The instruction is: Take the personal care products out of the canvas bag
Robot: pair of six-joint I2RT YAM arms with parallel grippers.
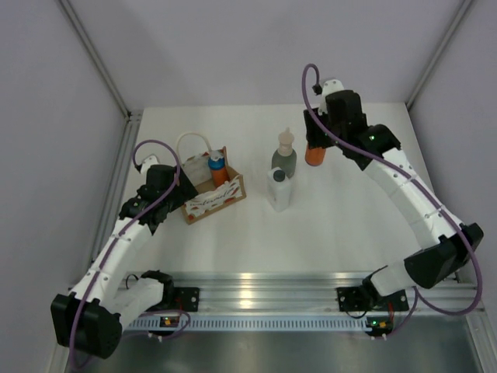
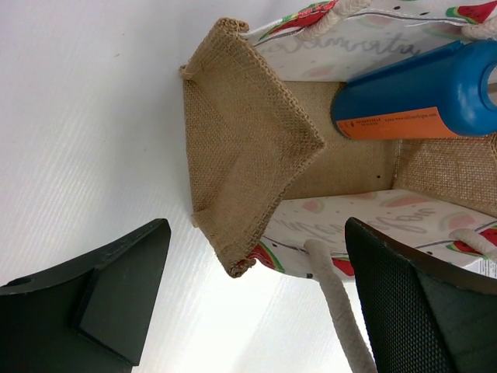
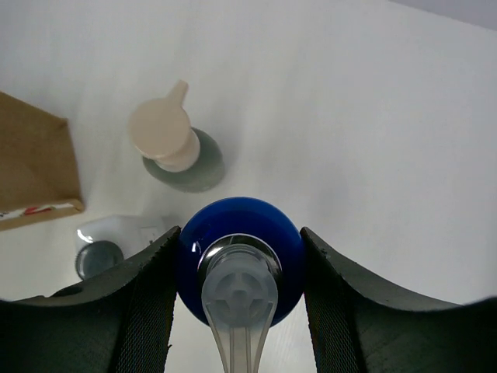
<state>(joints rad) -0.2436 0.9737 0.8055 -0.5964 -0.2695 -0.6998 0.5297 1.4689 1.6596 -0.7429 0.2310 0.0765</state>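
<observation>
Right gripper (image 3: pixel 237 260) clamps an orange bottle (image 1: pixel 314 154) by its blue top toward the table's (image 1: pixel 349 210) far edge; left gripper (image 2: pixel 256 241), wide open and empty, sits at the canvas bag's (image 1: pixel 220 201) end.

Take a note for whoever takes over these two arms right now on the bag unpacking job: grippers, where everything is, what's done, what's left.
Left gripper: open, holding nothing, at one end of the tan-brown canvas bag.
Right gripper: shut on the blue top of an orange bottle, held upright to the right of the other bottles; whether it touches the white table is unclear.
Done: grey-green bottle with beige nozzle top and white bottle with grey cap stand on the table.
Left: release the held bottle, then fetch the second orange bottle with blue top from the bag.
</observation>
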